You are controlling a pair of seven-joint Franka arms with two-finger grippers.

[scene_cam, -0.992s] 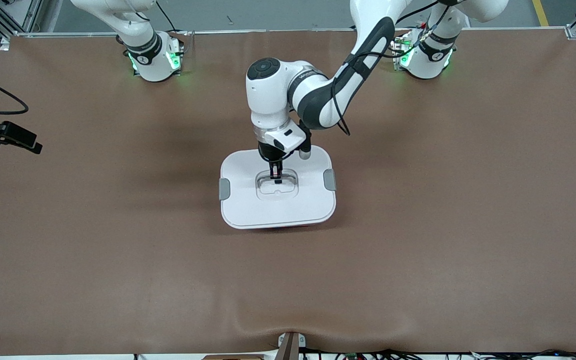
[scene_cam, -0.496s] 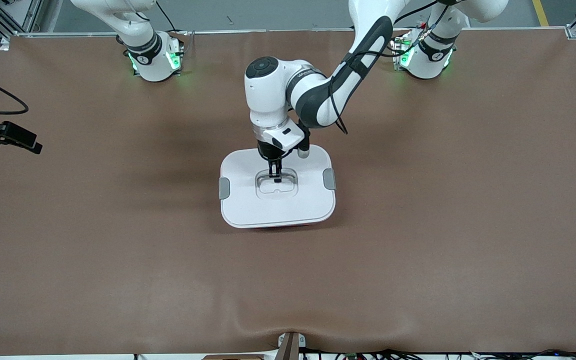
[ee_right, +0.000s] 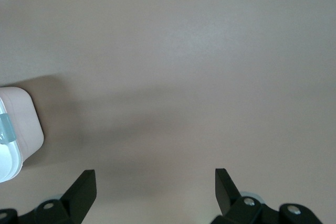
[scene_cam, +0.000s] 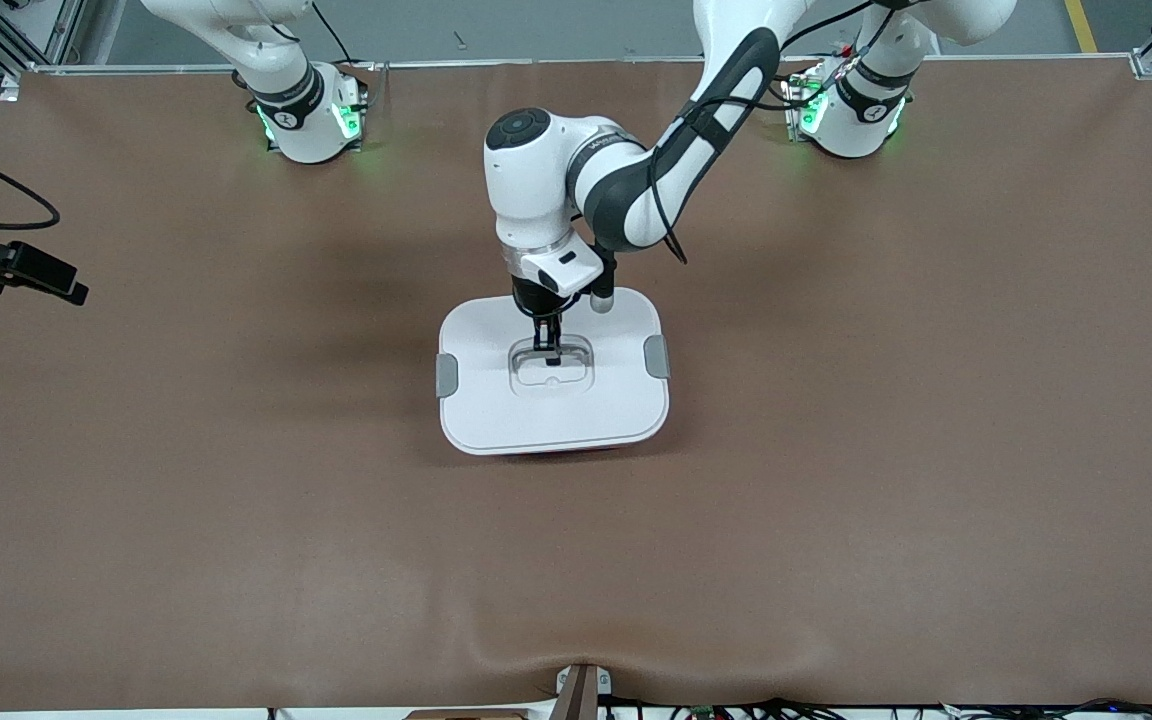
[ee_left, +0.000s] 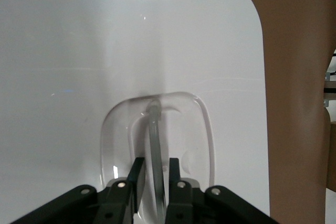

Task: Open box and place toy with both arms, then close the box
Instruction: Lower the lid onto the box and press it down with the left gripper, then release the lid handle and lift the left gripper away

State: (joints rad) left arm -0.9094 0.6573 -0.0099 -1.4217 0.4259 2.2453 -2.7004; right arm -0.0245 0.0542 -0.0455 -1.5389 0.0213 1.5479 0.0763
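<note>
A: Front view: my left gripper (scene_cam: 549, 352) has stayed at about the same height over the last second, fingers pinched on the clear recessed handle (ee_left: 155, 156) of the white-lidded translucent pink plastic box (scene_cam: 496, 400) at mid-table.

B: Lid lifting?

A: No, I judge. Right gripper (ee_right: 155, 182) waits spread wide, empty, over bare brown table (scene_cam: 886, 450). Toy not visible. Grey side clips (scene_cam: 656, 356) might resist.

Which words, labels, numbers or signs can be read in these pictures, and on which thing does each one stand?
Dark lettering on the white left arm's forearm: too small to read.
Marks on the black bands of both arm bases: too small to read.
White lid of the translucent pink plastic box: no text.
Brown table cover: no text.
</note>
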